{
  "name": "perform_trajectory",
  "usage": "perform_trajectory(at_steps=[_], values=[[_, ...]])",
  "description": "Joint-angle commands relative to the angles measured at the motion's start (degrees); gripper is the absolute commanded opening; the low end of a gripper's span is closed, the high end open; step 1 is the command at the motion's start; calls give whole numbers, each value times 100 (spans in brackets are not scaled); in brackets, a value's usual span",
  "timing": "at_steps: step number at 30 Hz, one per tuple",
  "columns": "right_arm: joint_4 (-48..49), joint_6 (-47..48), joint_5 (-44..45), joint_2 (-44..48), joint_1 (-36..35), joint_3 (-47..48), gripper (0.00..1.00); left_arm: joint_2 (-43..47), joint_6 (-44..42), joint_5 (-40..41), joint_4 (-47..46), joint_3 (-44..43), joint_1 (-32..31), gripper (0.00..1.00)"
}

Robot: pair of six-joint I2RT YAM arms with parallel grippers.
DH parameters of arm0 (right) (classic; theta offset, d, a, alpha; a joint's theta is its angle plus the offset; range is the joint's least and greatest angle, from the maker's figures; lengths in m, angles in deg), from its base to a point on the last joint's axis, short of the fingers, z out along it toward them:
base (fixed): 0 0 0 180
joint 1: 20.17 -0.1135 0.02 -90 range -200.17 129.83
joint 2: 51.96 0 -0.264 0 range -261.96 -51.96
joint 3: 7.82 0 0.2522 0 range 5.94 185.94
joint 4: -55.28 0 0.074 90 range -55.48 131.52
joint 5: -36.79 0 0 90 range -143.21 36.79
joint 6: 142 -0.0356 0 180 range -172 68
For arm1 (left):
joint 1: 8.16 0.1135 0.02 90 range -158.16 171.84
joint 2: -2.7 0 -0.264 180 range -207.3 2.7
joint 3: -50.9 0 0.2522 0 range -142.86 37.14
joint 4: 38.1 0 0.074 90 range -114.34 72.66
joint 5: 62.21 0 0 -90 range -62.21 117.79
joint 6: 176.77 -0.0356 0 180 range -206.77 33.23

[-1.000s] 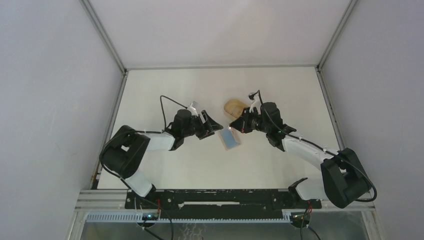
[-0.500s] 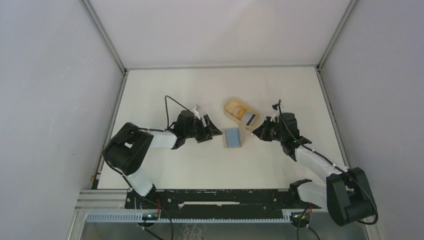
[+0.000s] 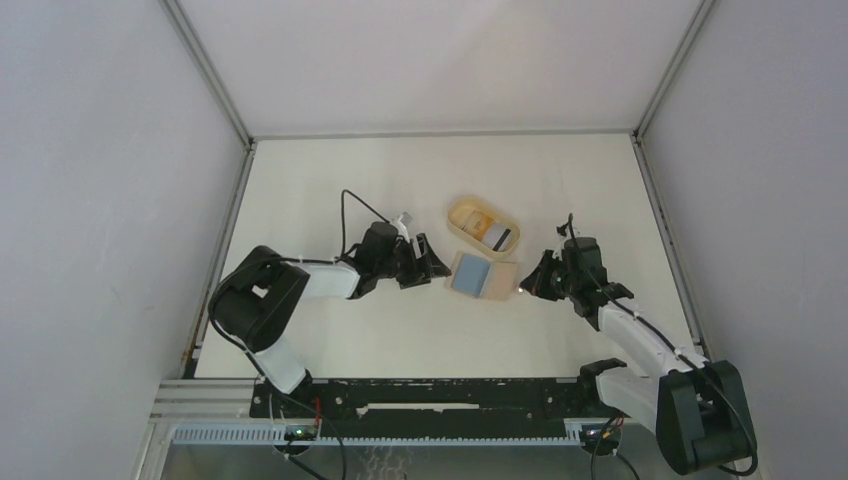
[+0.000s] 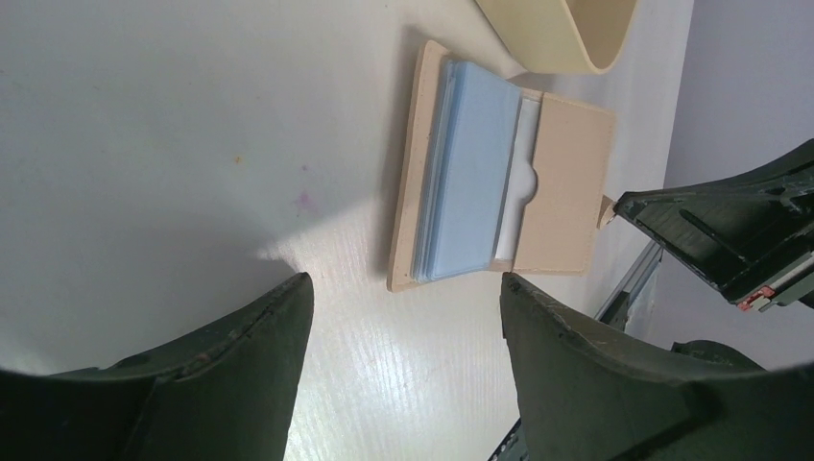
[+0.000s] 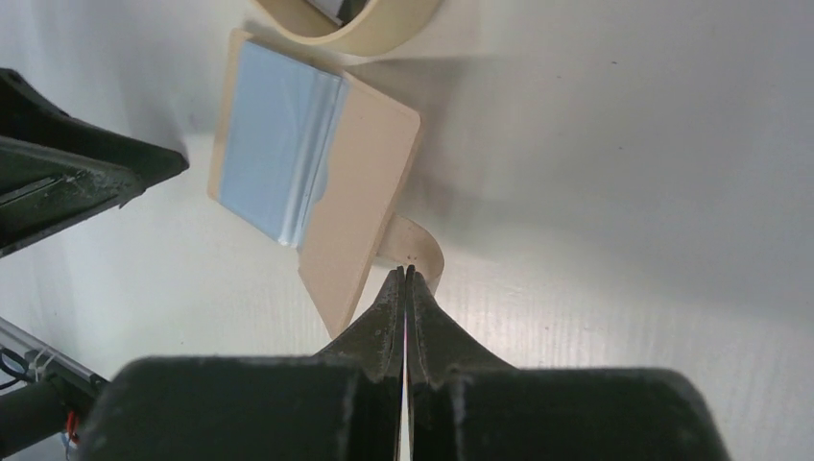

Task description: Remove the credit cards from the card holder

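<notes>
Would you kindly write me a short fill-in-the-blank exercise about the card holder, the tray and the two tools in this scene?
1. The sleeves showing inside the open card holder are ___ in colour.
2. The left tool is ___, its fingers wide apart.
3. The right tool is ___, its tips at the card holder's snap tab.
4. The oval tray holds one ___ with a dark stripe.

Missing words: blue; open; shut; card.
</notes>
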Motion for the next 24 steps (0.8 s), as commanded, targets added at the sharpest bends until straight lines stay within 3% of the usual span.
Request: perform_trajectory(at_steps=[1,7,11,16,24], values=[[-496,-74,85,-300,175,528,0,54,-136,174,210,-207,-63,76],[-449,-159,-140,-448,249,546,3,-16,-83,183,206,-310,-122,76],[-156,-295,-506,-131,228,442,34,-95,-63,177,192,-354,-172,76],[-30,-255,-662,82,131,407,60,-186,-3,141,144,-393,-190,76],[189,-359,-479,-382,-221,337,65,-202,24,156,115,-374,-229,76]])
